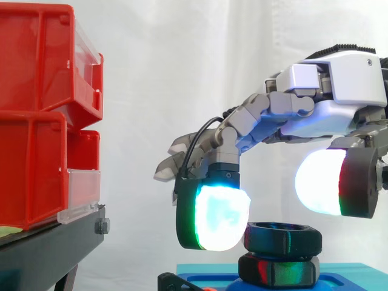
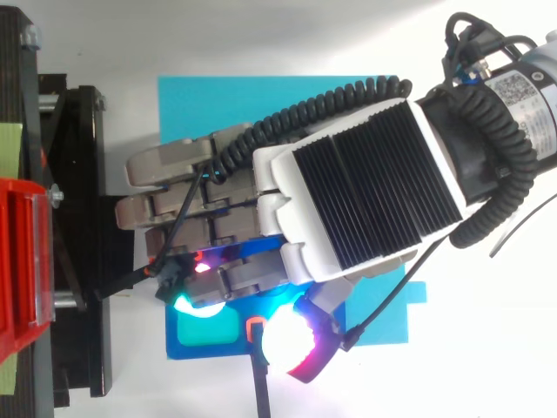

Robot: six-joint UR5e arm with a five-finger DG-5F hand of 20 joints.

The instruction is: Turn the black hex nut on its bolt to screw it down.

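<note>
Black hex nut noted lying flat, bore axis vert., stacked on second black hex piece over blue base. Hand spread, nothing gripped: one glowing fingertip beside nut's view-left flank, thumb pad just above nut, clear.

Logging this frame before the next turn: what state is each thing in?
Hand, open; one pad beside the nut, thumb pad above it, apart.
Black hex nut, level, just above a second black hex piece.
Blue base, flat under them.
Red bins, stacked on the black stand.
</note>
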